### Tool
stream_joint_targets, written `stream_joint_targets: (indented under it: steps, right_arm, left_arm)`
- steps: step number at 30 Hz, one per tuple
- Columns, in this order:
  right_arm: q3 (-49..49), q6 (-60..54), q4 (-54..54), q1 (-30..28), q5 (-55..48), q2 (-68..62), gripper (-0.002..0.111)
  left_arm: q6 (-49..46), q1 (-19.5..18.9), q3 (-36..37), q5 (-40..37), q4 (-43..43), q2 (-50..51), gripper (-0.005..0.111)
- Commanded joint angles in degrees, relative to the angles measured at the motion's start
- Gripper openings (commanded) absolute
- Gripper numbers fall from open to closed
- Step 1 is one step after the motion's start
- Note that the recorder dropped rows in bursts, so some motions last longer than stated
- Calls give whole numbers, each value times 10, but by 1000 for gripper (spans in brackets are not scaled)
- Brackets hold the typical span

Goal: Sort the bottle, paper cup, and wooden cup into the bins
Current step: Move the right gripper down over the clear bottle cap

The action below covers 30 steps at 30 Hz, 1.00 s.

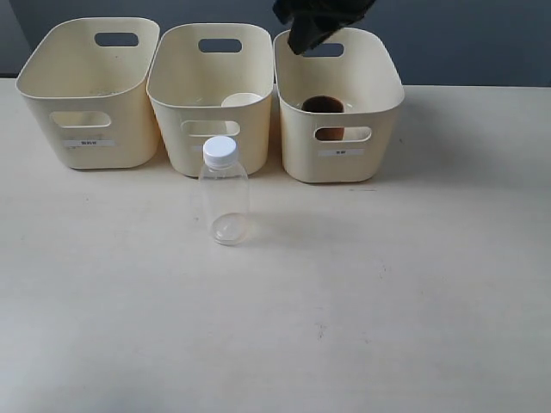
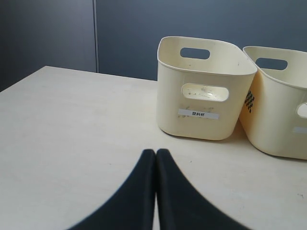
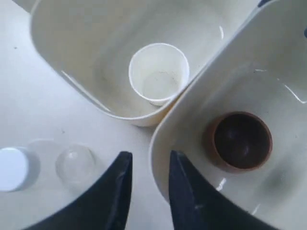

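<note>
The clear bottle [image 1: 224, 193] with its white cap stands upright on the table in front of the middle bin [image 1: 211, 90]; it also shows in the right wrist view [image 3: 48, 167]. The white paper cup [image 1: 242, 101] [image 3: 159, 73] sits upright inside the middle bin. The brown wooden cup [image 1: 323, 107] [image 3: 240, 141] rests upright in the right bin [image 1: 337, 103]. My right gripper [image 3: 149, 158] hangs open and empty high above the right bin's rim; only its dark body [image 1: 320, 21] shows in the exterior view. My left gripper [image 2: 156, 152] is shut and empty, well above the table, facing the left bin [image 2: 204, 86].
The left bin [image 1: 86, 90] holds nothing I can see. All three bins stand in a row at the back of the pale table [image 1: 344, 284]. A dark wall lies behind them.
</note>
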<state>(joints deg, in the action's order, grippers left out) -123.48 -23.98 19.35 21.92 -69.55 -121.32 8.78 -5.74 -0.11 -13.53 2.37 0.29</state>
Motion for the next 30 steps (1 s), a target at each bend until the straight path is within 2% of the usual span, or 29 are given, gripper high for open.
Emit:
stream_joint_targets:
  steps: [1,4,8,9,14,26,30]
  right_arm:
    - [-1,-9,11,41,-4,26,28]
    - [-1,-9,3,73,-4,29,33]
    - [10,-7,-3,118,-4,29,57]
    - [16,-7,-11,129,-4,29,60]
    - [54,30,-90,164,-4,29,61]
    - [94,30,-34,165,-4,27,61]
    - [94,30,-28,165,-4,23,67]
  left_arm:
    - [1,2,1,3,1,-3,0]
    - [1,2,1,3,1,-3,0]
    - [1,2,1,3,1,-3,0]
    - [1,2,1,3,1,-3,0]
    - [1,2,1,3,1,-3,0]
    - [1,2,1,3,1,-3,0]
    - [1,2,1,3,1,-3,0]
